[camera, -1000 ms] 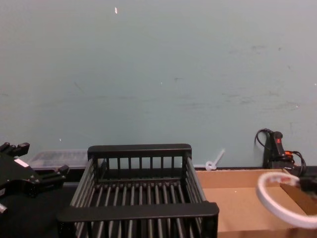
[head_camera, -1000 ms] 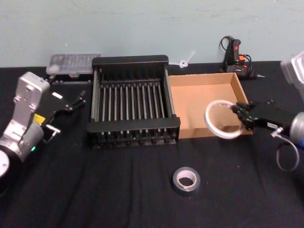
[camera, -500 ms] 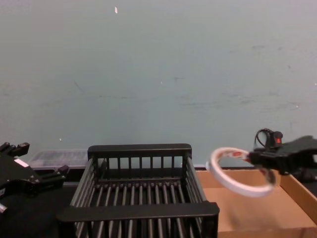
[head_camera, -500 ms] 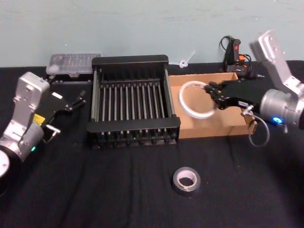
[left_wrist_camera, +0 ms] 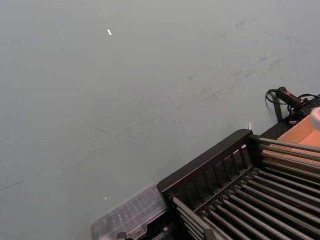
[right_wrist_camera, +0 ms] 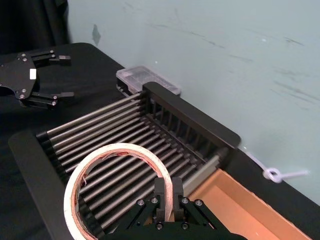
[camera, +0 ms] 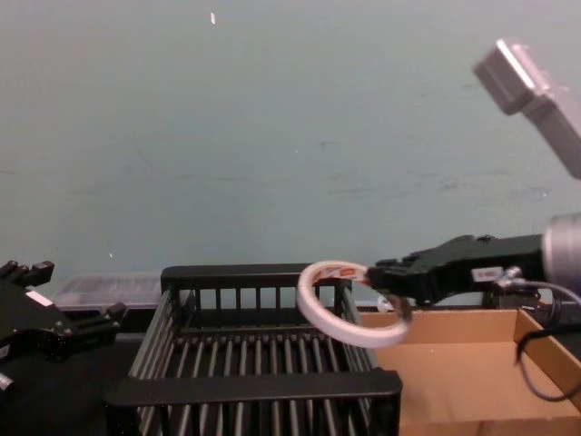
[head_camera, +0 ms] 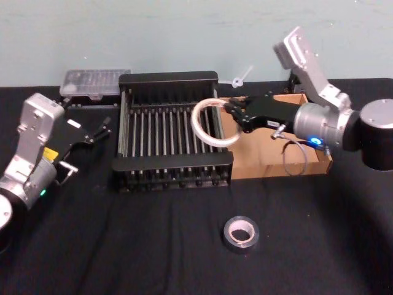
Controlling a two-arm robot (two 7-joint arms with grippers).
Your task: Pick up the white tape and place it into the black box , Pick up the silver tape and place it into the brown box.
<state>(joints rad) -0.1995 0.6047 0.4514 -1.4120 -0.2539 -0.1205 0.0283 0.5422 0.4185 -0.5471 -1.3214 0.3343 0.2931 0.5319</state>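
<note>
Black table (head_camera: 153, 246), black box (head_camera: 172, 169), brown box (head_camera: 276, 169), silver tape (head_camera: 240, 233)

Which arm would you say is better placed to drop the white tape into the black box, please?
Right. Its gripper already holds the white tape above the black box's right side; the left gripper sits outside the box, empty.

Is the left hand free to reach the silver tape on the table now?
Probably yes. The left hand is open and holds nothing, left of the black box. The silver tape lies alone on the cloth in front of the box, so nothing blocks the way, though the reach is long.
</note>
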